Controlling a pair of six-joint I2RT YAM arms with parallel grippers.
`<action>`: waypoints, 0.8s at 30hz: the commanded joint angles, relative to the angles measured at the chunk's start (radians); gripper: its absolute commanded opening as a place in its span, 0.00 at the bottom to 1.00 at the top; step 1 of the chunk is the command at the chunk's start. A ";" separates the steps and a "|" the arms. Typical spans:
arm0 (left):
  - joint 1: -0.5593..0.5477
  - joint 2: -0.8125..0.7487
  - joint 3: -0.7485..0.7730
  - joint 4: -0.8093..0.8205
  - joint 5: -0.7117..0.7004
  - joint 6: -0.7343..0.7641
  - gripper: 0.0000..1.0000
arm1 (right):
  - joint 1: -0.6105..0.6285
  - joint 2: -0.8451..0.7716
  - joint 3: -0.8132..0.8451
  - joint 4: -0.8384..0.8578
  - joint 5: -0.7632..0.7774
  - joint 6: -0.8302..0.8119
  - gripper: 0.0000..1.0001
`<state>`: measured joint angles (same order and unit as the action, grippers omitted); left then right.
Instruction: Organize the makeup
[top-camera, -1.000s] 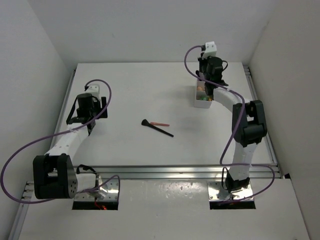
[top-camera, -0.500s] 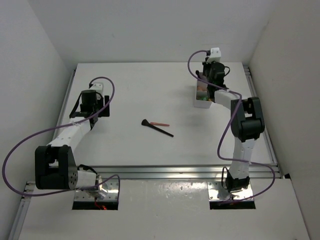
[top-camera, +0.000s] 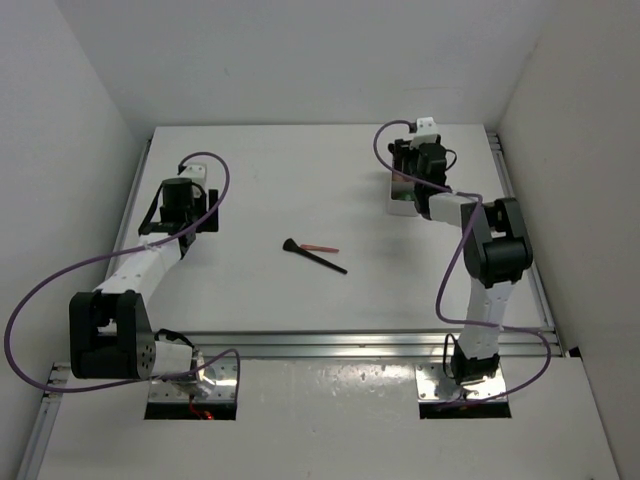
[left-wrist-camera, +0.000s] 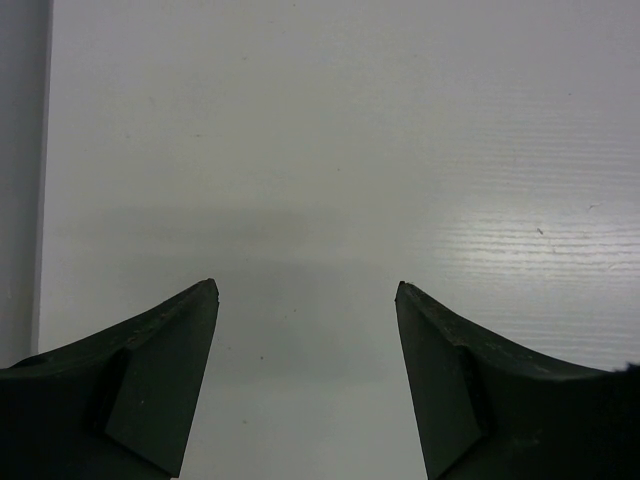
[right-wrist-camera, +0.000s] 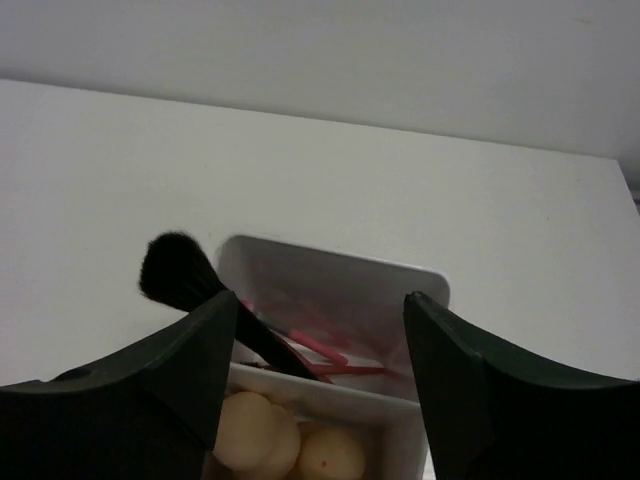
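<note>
A translucent white box (right-wrist-camera: 340, 258) lies under my right gripper (right-wrist-camera: 320, 297), which is open and straddles it without touching anything. In its far compartment lie thin pink pencils (right-wrist-camera: 325, 352). A black brush (right-wrist-camera: 180, 268) leans over the box's left rim with its bristles outside. At least three peach sponges (right-wrist-camera: 262, 438) fill the near compartment. From above, the right gripper (top-camera: 405, 172) hangs over the box (top-camera: 399, 208) at the back right. A black-handled brush (top-camera: 316, 259) and a pink pencil (top-camera: 322, 248) lie at mid-table. My left gripper (left-wrist-camera: 305, 285) is open over bare table.
From above, the left gripper (top-camera: 184, 220) sits near the table's left edge, close to the side wall (top-camera: 90, 150). An aluminium rail (top-camera: 350, 342) runs along the near edge in front of both arm bases.
The right gripper has opened, and the black brush now leans in the box, free of its fingers. The left arm shifted slightly away from its base, then stayed still.
</note>
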<state>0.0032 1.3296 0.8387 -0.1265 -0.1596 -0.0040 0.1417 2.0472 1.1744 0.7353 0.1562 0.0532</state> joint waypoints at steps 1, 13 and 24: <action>-0.009 -0.012 0.025 0.014 0.020 -0.001 0.77 | 0.027 -0.168 0.008 -0.078 -0.137 -0.042 0.69; -0.009 -0.069 -0.078 0.053 0.069 -0.062 0.77 | 0.300 -0.224 0.207 -1.043 -0.745 -0.306 0.57; -0.009 -0.150 -0.128 0.053 0.069 -0.062 0.77 | 0.397 0.034 0.370 -1.156 -0.672 -0.345 0.37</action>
<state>0.0029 1.2106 0.7170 -0.0948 -0.0967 -0.0540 0.5243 2.1117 1.5391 -0.4141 -0.5159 -0.2527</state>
